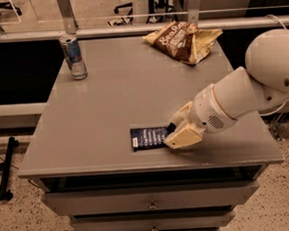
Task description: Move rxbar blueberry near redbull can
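Note:
The rxbar blueberry [147, 137], a flat dark navy bar with pale text, lies near the front edge of the grey table [109, 105]. My gripper [174, 131] is low at the bar's right end, its cream fingers [182, 137] on either side of that end. The redbull can [73, 57] stands upright at the far left corner of the table, well away from the bar and the gripper.
A crinkled brown-and-cream chip bag [184, 40] lies at the back right of the table. My white arm [246, 91] reaches in from the right. Drawers [152, 203] sit below the table's front edge. A railing [129, 29] runs behind the table.

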Action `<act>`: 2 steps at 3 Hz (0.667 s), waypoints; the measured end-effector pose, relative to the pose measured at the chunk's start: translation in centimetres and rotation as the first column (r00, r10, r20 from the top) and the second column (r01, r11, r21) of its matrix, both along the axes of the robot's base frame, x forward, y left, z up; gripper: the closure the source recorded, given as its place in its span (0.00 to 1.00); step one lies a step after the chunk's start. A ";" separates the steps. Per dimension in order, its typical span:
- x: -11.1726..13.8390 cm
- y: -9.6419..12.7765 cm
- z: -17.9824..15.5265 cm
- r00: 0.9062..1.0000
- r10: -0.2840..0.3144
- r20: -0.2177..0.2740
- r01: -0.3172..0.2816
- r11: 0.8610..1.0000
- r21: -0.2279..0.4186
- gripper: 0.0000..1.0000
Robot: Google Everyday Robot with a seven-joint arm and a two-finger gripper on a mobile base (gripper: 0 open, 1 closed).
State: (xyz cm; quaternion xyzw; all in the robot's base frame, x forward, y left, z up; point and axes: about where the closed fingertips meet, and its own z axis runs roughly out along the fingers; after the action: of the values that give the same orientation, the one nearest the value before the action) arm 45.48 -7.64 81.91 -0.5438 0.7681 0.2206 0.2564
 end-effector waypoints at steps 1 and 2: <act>0.5 -0.1 0.4 1.000 -0.010 0.003 0.010 1.000 0.001 0.84; 1.0 -0.3 1.1 1.000 -0.017 0.013 0.017 1.000 -0.001 1.00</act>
State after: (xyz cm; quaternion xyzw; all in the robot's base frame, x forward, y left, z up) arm 46.47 -7.93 82.96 -0.5387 0.7711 0.2144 0.2631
